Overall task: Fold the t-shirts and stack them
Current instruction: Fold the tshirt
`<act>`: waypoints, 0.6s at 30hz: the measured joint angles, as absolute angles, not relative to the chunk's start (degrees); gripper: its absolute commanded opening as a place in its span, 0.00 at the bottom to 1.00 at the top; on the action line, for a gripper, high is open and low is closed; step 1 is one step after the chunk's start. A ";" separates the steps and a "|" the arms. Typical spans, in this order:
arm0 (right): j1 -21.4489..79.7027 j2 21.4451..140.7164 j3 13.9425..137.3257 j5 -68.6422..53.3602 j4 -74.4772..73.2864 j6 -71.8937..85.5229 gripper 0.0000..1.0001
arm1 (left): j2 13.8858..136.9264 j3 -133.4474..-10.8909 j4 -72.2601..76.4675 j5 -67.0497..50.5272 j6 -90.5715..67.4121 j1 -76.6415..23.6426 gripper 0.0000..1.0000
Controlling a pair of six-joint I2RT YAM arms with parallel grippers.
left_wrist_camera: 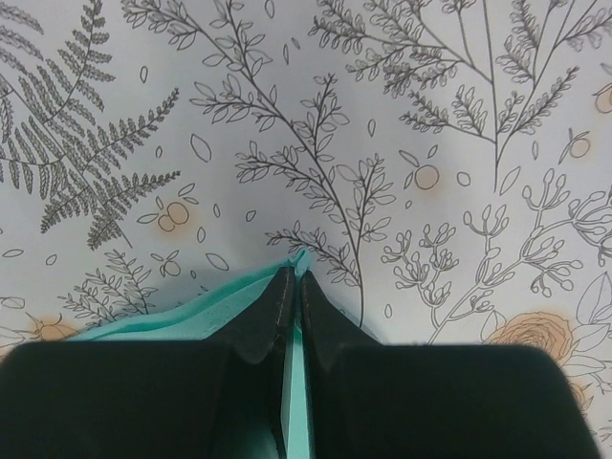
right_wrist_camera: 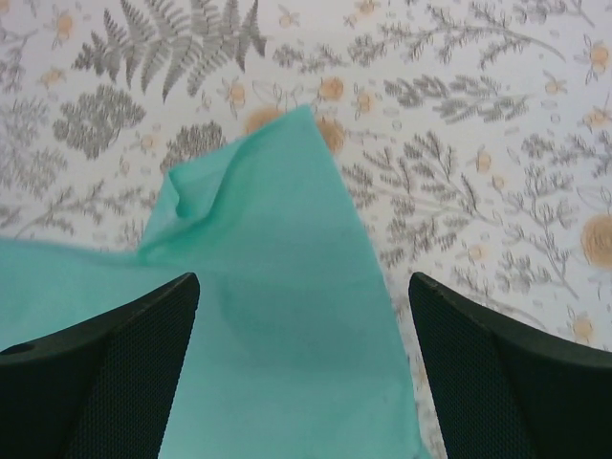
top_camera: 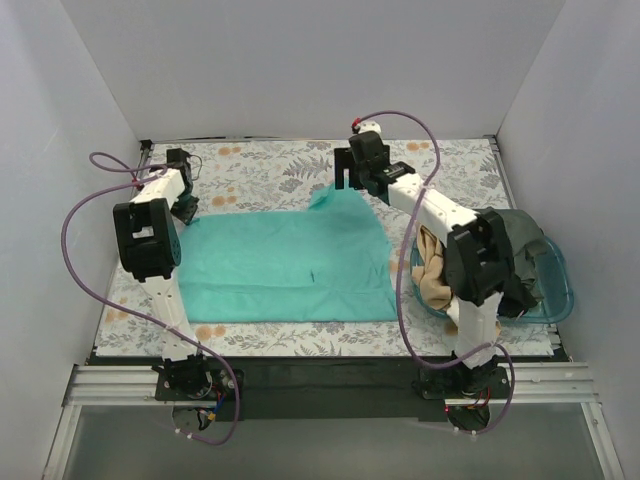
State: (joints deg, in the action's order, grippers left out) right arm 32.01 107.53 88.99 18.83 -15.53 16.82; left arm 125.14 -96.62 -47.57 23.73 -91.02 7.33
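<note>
The teal-green t-shirt (top_camera: 285, 262) lies spread flat in the middle of the floral tablecloth. My left gripper (top_camera: 186, 207) is at its far left corner, shut on a pinch of the teal cloth (left_wrist_camera: 298, 316), which shows between the closed fingertips in the left wrist view. My right gripper (top_camera: 347, 178) is open and hovers above the shirt's far right corner (right_wrist_camera: 287, 277), which is peaked and slightly crumpled on the cloth; nothing is between its fingers. Beige (top_camera: 435, 270), dark grey-olive (top_camera: 520, 245) and black shirts are heaped at the right.
A translucent blue plastic tub (top_camera: 555, 290) at the right edge holds the heaped shirts, partly behind my right arm. The floral tablecloth (top_camera: 260, 165) covers the table, with white walls on three sides and a metal rail along the near edge.
</note>
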 measured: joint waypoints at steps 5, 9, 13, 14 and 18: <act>31.90 124.60 107.18 20.34 -16.45 15.92 0.95 | 124.25 -95.22 -46.83 23.24 -91.05 7.35 0.00; 32.01 135.52 118.19 22.44 -16.75 14.46 0.95 | 124.16 -95.07 -46.63 23.20 -91.00 7.35 0.00; 32.14 141.18 122.50 24.14 -17.08 13.26 0.93 | 124.07 -94.89 -46.41 23.22 -90.78 7.35 0.00; 32.16 141.86 122.58 24.45 -17.08 13.06 0.93 | 124.05 -94.85 -46.35 23.22 -90.74 7.35 0.00; 32.16 143.70 122.72 25.63 -17.15 12.16 0.88 | 123.79 -94.37 -45.89 23.27 -90.56 7.33 0.00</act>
State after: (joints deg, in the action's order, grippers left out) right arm 32.16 143.70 122.72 25.63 -17.15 12.16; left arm 123.79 -94.37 -45.89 23.27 -90.56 7.33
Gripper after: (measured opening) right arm 0.911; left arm 0.019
